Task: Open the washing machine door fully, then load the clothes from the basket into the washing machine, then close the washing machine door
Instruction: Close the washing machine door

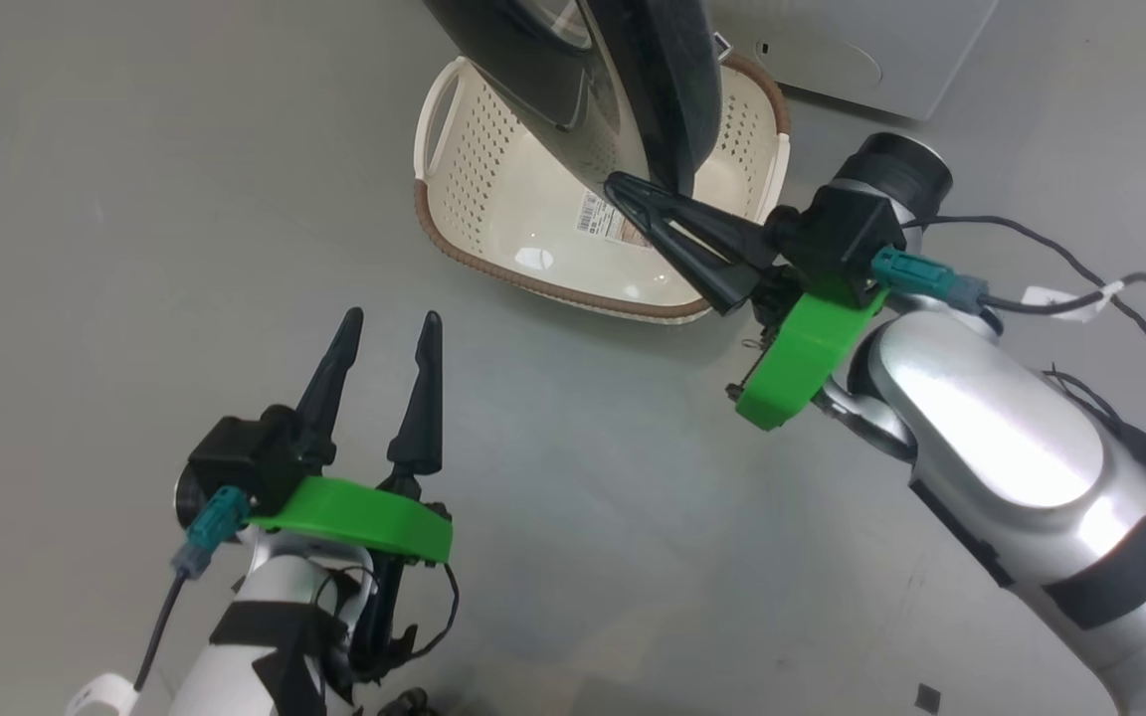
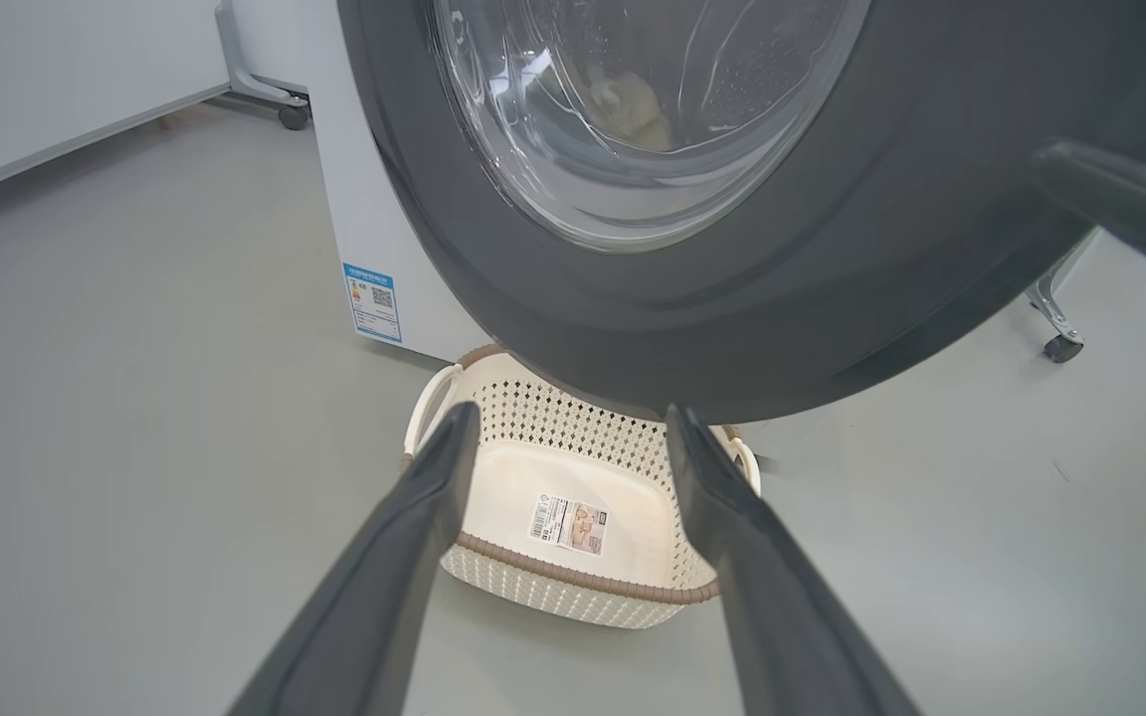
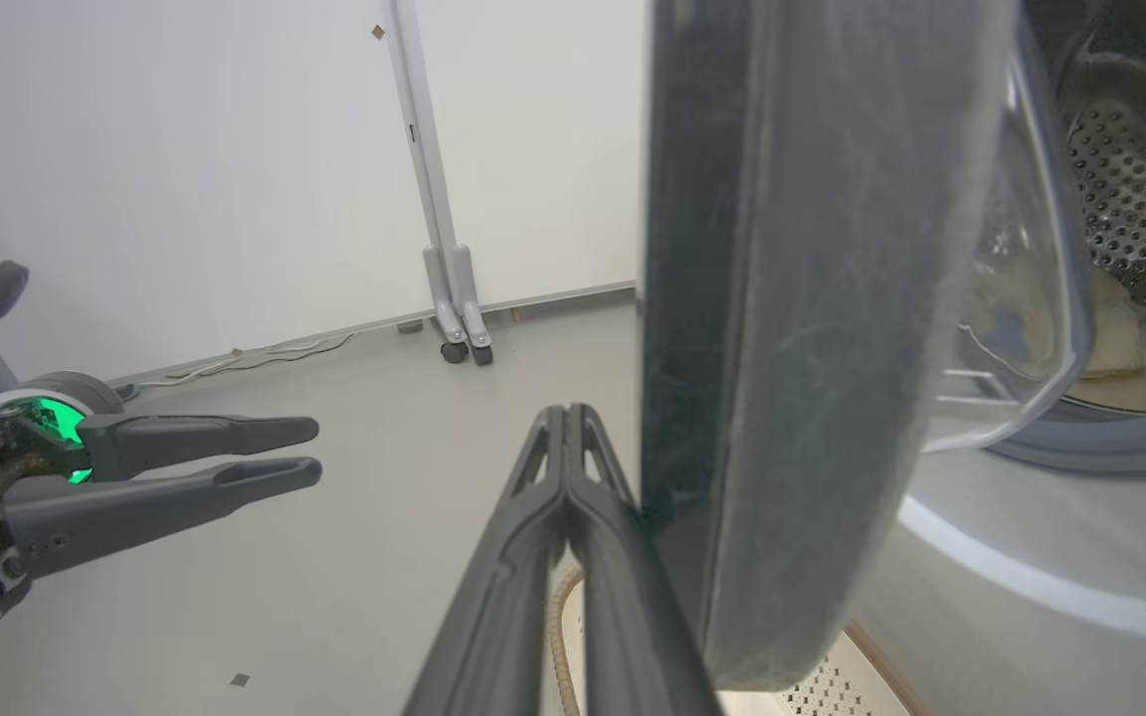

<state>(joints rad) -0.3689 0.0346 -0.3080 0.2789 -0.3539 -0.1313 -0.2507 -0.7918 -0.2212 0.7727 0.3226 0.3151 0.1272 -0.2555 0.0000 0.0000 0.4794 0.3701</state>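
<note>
The washing machine door (image 1: 653, 89), black-rimmed with a glass bowl (image 2: 633, 149), stands part-way open above the basket (image 1: 533, 283). My right gripper (image 1: 628, 189) is shut with nothing in it, and its tips (image 3: 565, 413) rest against the outer side of the door's rim (image 3: 732, 348). My left gripper (image 1: 391, 323) hangs open over the floor on the near side of the basket (image 2: 573, 577), whose bottom shows only a label. The cream clothes (image 3: 1120, 343) lie inside the steel drum (image 3: 1130, 199), also seen through the glass as clothes (image 2: 633, 109).
The washing machine (image 2: 374, 239) has a white front with a blue sticker (image 2: 374, 303). A wheeled grey stand (image 3: 449, 288) is by the white wall, and another castor (image 2: 1060, 348) sits right of the door. Grey floor lies around the basket.
</note>
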